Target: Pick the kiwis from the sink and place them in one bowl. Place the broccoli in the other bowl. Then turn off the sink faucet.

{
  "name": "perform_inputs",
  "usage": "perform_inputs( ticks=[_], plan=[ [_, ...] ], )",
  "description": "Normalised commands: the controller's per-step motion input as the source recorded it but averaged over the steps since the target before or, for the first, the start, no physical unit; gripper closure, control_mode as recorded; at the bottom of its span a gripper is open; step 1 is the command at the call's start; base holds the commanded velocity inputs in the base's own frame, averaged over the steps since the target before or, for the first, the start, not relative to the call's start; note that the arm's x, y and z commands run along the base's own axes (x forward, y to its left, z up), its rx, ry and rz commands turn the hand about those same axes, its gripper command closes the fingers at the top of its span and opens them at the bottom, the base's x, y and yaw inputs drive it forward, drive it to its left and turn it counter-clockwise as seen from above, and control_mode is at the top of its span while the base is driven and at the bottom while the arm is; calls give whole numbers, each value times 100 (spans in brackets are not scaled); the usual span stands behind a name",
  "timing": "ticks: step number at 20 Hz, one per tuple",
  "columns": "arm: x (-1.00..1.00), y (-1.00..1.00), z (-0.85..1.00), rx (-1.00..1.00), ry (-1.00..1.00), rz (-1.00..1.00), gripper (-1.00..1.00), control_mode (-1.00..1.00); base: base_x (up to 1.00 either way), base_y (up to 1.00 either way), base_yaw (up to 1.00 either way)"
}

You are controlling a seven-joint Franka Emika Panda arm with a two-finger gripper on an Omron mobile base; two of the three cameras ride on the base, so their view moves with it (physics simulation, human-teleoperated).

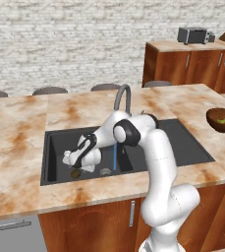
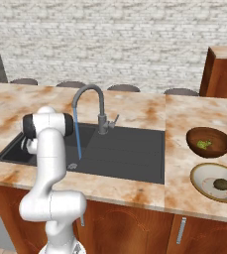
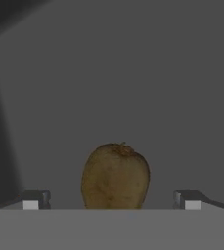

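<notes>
Gripper (image 3: 111,200) hangs low in the sink (image 1: 182,142), jaws spread wide around a kiwi (image 3: 115,176) with room either side; broccoli (image 2: 203,144) sits in the wooden bowl (image 2: 209,141), another kiwi (image 2: 220,184) in the cream bowl (image 2: 215,182).

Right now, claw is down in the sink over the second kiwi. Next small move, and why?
Probably ease straight down a little, then close. In the hand view the kiwi lies centred between the open claw, its fingertips well clear on both sides, on the dark sink floor. One kiwi already sits in the cream bowl, broccoli in the wooden bowl.
</notes>
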Motion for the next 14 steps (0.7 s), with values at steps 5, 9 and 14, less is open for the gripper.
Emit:
perform_inputs(
  ticks=[5,9,14],
  plan=[
    [11,1,-13,0,0,0,-100,-100,0,0,0],
    [0,11,-11,0,0,0,-100,-100,0,0,0],
    [0,7,-14,0,0,0,-100,-100,0,0,0]
  ],
)
